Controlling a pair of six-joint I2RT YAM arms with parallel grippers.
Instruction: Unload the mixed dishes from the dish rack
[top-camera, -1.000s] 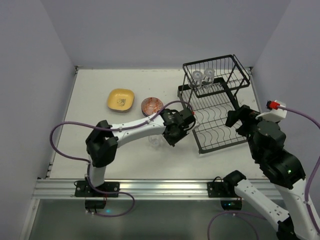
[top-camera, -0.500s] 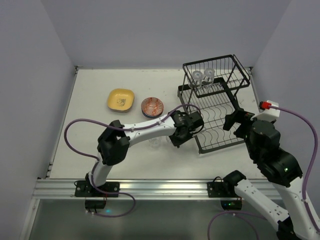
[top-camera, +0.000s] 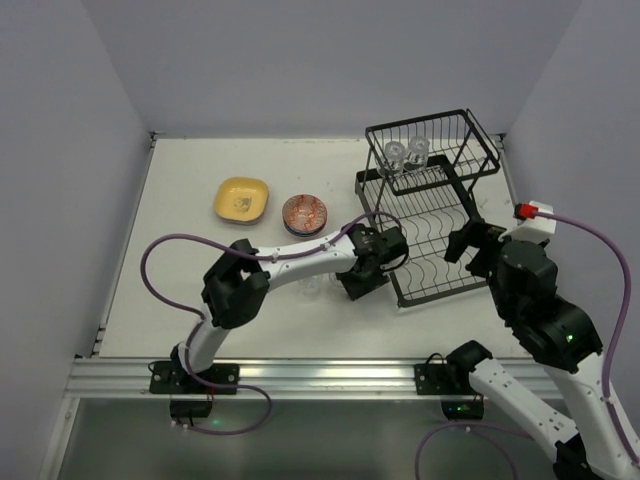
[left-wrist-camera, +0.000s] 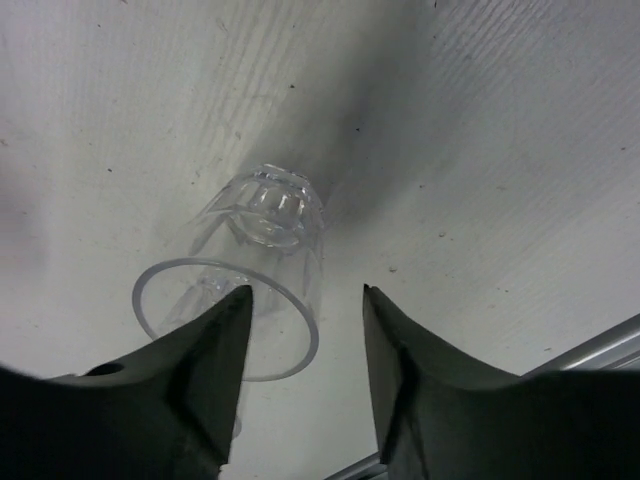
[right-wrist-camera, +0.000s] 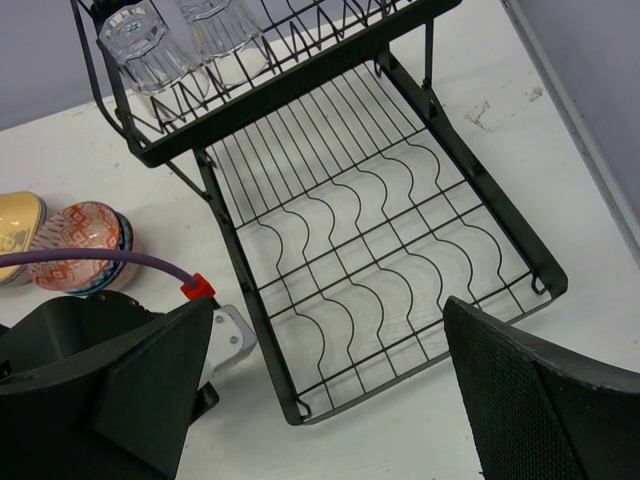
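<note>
We log: left tool half-open over rim of standing glass, gripping nothing | right tool wide, empty; rack glasses ahead-left

Soft, even light. In the left wrist view a dark shadow crosses the tabletop; the near jaws blur.

From above, the left arm hides most of the glass on the table. In the right wrist view the yellow plate is cut off at the left edge.
</note>
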